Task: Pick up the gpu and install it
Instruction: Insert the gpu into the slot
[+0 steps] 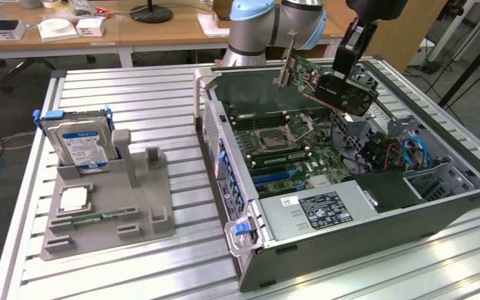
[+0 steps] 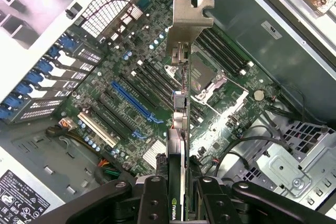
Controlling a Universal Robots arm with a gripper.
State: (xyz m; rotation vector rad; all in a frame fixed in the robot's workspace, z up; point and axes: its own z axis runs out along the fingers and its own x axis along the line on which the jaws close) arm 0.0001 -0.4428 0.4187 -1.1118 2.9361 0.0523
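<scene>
gpu [image 1: 330,82] in tool [image 2: 182,196] (tilted), over case [image 1: 340,250], motherboard [image 1: 280,153] inside

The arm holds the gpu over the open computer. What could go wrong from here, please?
1. The gpu hangs tilted in the pincer; it may meet a slot askew.
2. In the wrist view its bracket appears beside the processor socket, away from the blue slot; lowering there could strike parts.
</scene>
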